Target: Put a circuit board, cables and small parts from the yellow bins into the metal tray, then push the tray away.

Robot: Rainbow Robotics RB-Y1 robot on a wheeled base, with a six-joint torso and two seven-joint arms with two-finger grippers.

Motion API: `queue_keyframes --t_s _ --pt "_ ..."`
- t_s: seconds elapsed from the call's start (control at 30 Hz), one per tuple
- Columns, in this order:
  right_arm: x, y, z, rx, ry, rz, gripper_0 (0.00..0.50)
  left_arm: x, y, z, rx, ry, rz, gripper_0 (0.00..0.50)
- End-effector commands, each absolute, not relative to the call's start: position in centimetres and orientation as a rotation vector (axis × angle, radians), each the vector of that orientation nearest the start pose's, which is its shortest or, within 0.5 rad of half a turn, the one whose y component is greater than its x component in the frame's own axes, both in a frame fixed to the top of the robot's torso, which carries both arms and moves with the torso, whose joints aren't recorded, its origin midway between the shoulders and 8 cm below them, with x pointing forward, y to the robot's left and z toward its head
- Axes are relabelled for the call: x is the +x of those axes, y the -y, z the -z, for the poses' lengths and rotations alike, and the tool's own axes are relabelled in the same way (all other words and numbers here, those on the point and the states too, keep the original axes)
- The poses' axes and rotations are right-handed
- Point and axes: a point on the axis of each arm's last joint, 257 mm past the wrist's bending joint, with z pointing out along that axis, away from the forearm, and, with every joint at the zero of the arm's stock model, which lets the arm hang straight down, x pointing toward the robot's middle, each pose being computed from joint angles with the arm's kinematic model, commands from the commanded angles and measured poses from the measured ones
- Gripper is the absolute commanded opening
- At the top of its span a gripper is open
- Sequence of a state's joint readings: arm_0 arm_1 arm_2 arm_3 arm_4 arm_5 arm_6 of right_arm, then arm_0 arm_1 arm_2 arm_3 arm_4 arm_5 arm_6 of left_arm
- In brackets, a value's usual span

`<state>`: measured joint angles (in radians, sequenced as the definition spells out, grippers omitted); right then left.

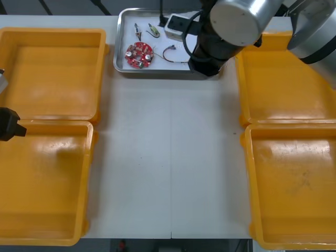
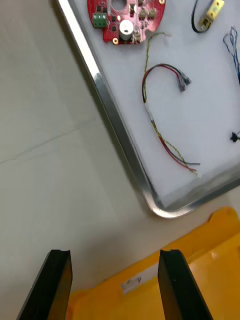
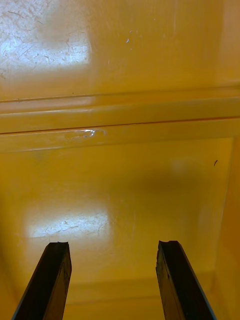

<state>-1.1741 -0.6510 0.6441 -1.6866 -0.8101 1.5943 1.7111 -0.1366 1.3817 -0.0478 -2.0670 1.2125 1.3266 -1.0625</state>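
Just short of the metal tray's (image 2: 120,132) rounded near corner, the right pincer (image 2: 115,255) hangs with its two black fingers apart and nothing between them, over a strip of bare counter (image 2: 45,125) and the rim of the yellow bin (image 2: 210,250) on the tray's right. The tray lies straight ahead of those fingertips, off the floor of the bin. In the front view its long axis runs across the counter from side to side, and the right arm (image 1: 220,37) reaches over its right end. Inside it, nearest that corner, lies the red and yellow cable (image 2: 148,114); farther in is the round red circuit board (image 2: 127,20), with a black cable (image 2: 210,15) and a twisted blue and white cable (image 2: 232,45) toward the tray's right side, and small metal parts (image 1: 137,30) along its far side. The left pincer (image 3: 112,245), also spread and empty, sits well to the tray's left over a yellow bin (image 3: 120,175) whose floor looks bare. By my reading the loading is done and only the push remains. The right arm is far the nearer. The tray already stands close to the counter's far edge, so little room seems left. A push at one corner could swing the tray about rather than slide it straight.
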Motion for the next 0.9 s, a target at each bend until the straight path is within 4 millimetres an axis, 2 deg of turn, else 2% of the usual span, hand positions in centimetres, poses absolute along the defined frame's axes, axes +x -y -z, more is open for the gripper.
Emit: queue_keyframes --t_s 0.03,0.17,0.33,0.57,0.73,0.9 --pt "53.3 13.2 3.9 -1.117 -2.204 0.246 0.500 39.2 -38.3 16.6 -0.038 -2.695 0.018 0.500" --pt "52.4 16.8 3.8 -1.002 -2.287 0.205 0.500 39.2 -38.3 16.6 -0.038 -2.695 0.018 0.500" --pt "51.6 22.5 3.9 -0.765 -2.412 0.156 0.500 39.2 -38.3 16.6 -0.038 -2.695 0.018 0.500" --pt "50.3 28.9 5.0 -0.417 -2.533 0.109 0.500 39.2 -38.3 16.6 -0.038 -2.695 0.018 0.500" --pt "48.7 31.9 5.7 -0.197 -2.601 0.056 0.500 39.2 -38.3 16.6 -0.038 -2.695 0.018 0.500" --pt "46.3 34.7 6.8 0.002 -2.674 0.017 0.500 39.2 -38.3 16.6 -0.038 -2.695 0.018 0.500"
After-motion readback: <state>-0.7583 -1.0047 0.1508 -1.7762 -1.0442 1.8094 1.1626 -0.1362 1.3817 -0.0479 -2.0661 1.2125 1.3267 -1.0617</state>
